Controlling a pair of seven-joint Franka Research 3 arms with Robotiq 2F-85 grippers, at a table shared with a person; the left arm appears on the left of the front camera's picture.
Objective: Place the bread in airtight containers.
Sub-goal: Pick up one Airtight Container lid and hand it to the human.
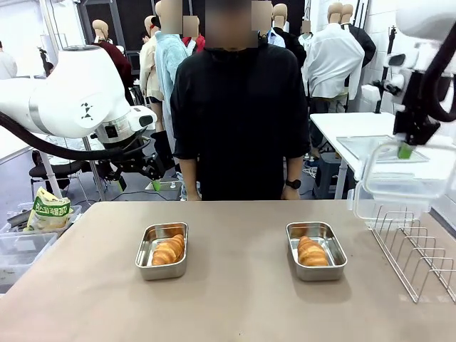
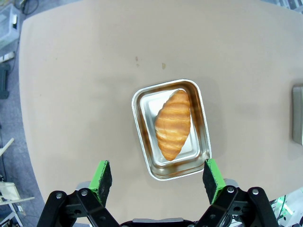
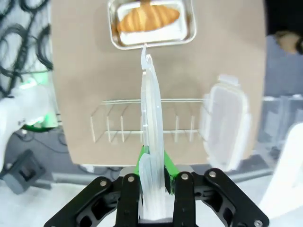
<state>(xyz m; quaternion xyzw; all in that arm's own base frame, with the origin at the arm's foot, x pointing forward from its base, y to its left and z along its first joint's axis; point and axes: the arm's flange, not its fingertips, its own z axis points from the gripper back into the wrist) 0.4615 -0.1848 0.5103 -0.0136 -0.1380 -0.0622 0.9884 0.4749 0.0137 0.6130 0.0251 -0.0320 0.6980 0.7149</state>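
Observation:
Two steel airtight containers stand on the table, the left one and the right one, each with a bread roll in it. My left gripper hangs open high above the left container, whose bread lies diagonally inside; the open gripper frames the container's near end. My right gripper is shut on a clear lid, raised over the wire rack. The right wrist view has the gripper pinching that lid edge-on, with a container and its bread beyond.
A wire rack stands at the table's right side; another clear lid leans at one end of the rack. A person in black stands at the far edge. A snack bag and clear bins sit off the left side.

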